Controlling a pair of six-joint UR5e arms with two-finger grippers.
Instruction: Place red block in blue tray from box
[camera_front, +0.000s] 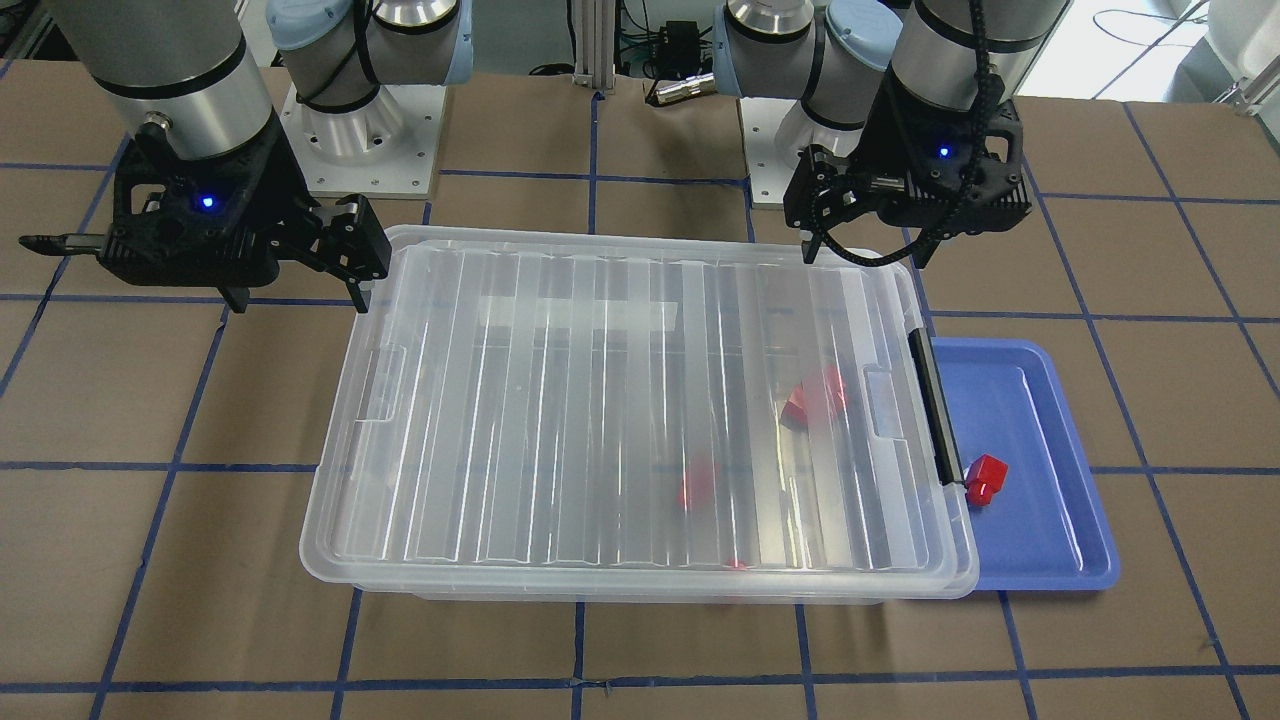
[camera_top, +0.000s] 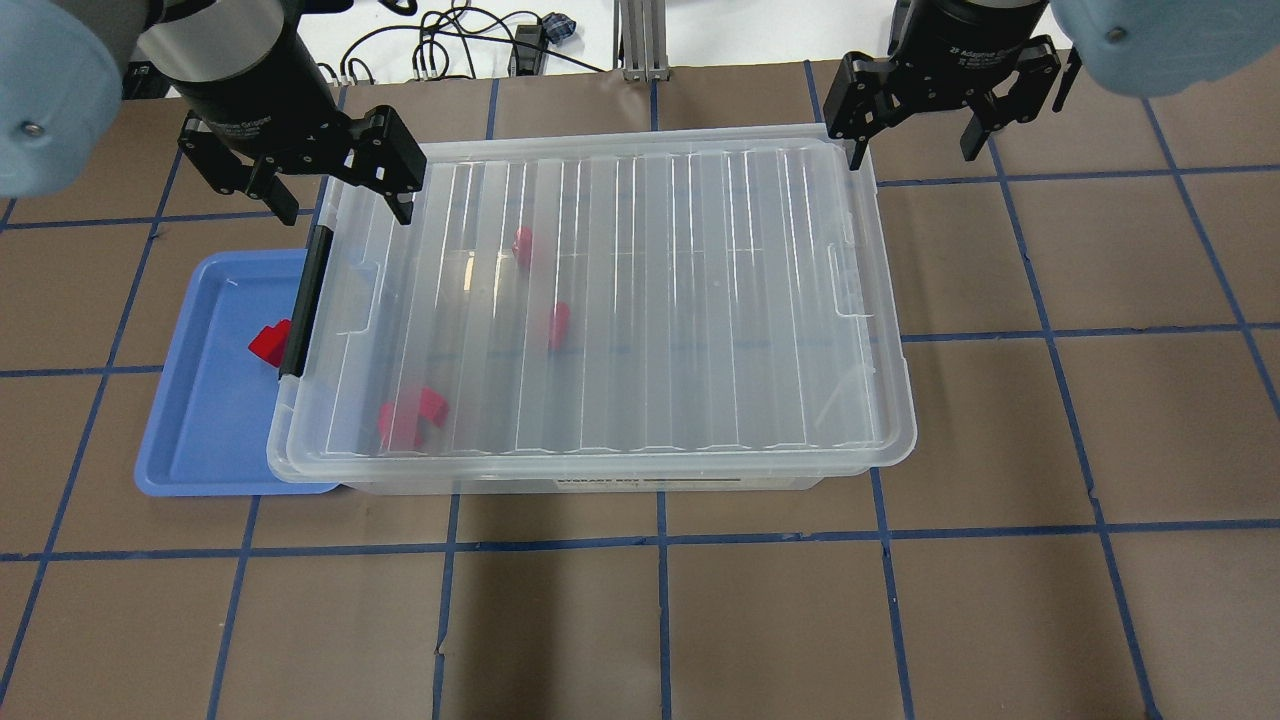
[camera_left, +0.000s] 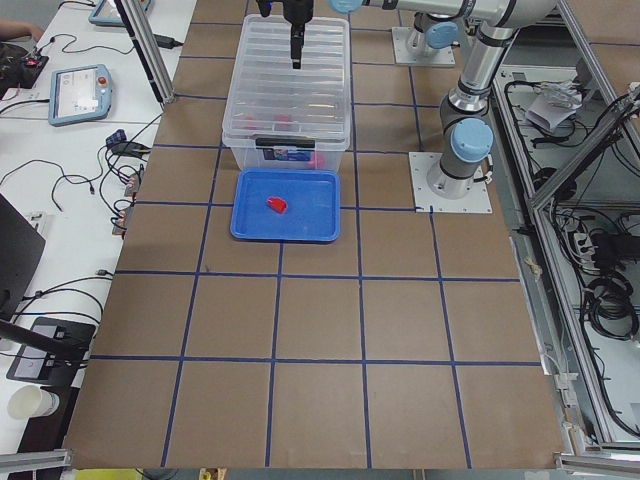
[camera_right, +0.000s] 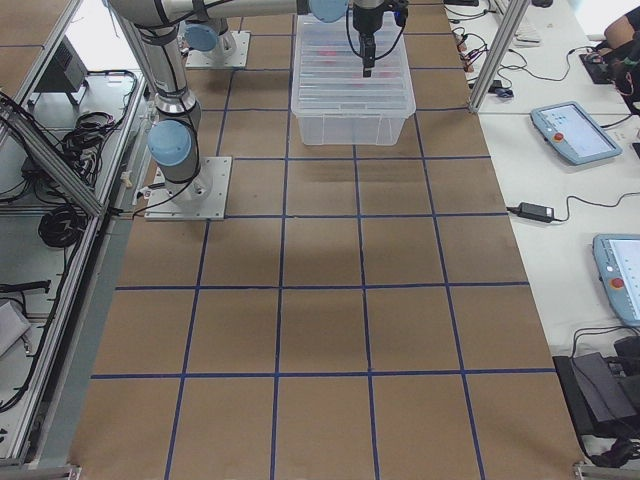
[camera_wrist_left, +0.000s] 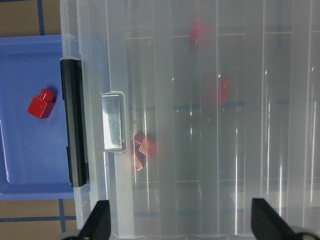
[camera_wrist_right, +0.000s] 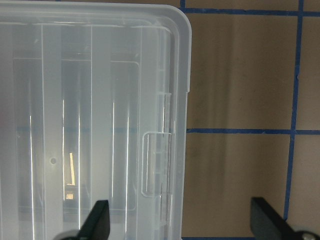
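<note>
A red block (camera_front: 985, 478) lies in the blue tray (camera_front: 1040, 545), close to the box's black latch bar (camera_front: 935, 400). It also shows in the overhead view (camera_top: 268, 343) and in the left wrist view (camera_wrist_left: 41, 105). The clear box (camera_top: 700, 300) has its ribbed lid on. Several more red blocks (camera_top: 412, 415) show through the lid. My left gripper (camera_top: 335, 190) is open and empty above the box's latch end. My right gripper (camera_top: 915, 148) is open and empty above the middle of the opposite end.
The tray (camera_top: 200, 440) lies against the box's latch end, partly under the lid's rim. The brown table (camera_top: 700, 620) has blue tape lines. The arm bases (camera_front: 360, 140) stand behind the box.
</note>
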